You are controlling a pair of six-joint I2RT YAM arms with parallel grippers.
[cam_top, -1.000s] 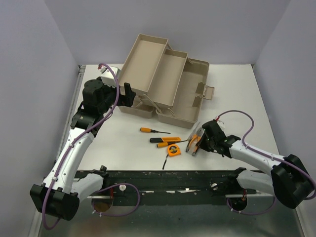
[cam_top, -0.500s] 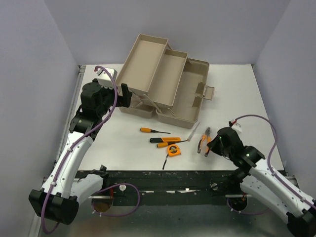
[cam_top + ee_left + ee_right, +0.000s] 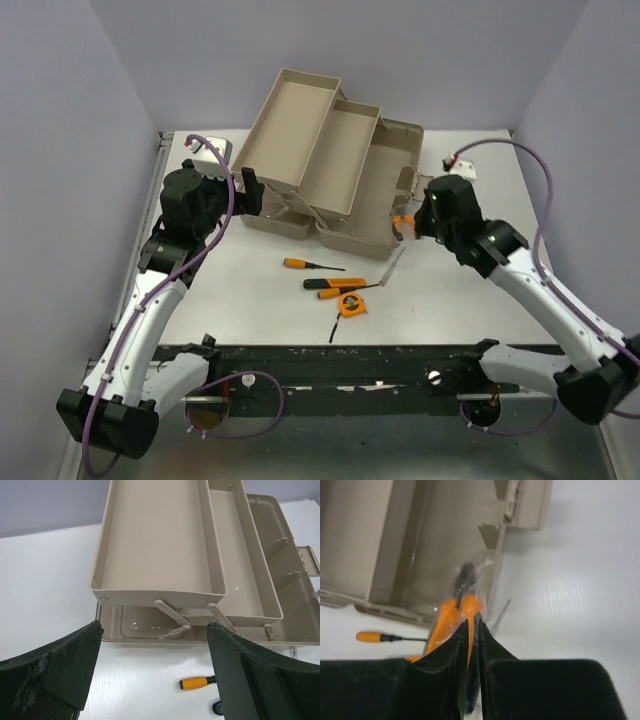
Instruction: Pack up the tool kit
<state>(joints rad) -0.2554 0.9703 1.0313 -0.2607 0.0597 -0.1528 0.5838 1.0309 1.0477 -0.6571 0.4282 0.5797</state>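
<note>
The beige toolbox [image 3: 345, 175] stands open at the back middle of the table, its fold-out trays raised. My right gripper [image 3: 405, 226] hangs at the box's right front corner, shut on orange-handled pliers [image 3: 401, 221] in a clear wrapper. In the right wrist view the pliers [image 3: 451, 616] point over the box's lower compartment [image 3: 445, 535], pinched between my fingers [image 3: 473, 622]. My left gripper [image 3: 252, 190] is open beside the box's left end, with nothing between its jaws [image 3: 155, 626]. An orange screwdriver [image 3: 310, 265], a second orange-and-black tool [image 3: 330, 285] and a tape measure [image 3: 351, 304] lie on the table.
A thin metal rod [image 3: 393, 265] lies just in front of the box's right corner. A small black bit [image 3: 333, 328] rests near the table's front edge. The box's latch flap [image 3: 424, 186] sticks out to the right. Purple walls close the table in on three sides.
My right gripper has lifted the pliers off the table and carried them back and up to the toolbox's right front corner. The left arm has barely shifted.
</note>
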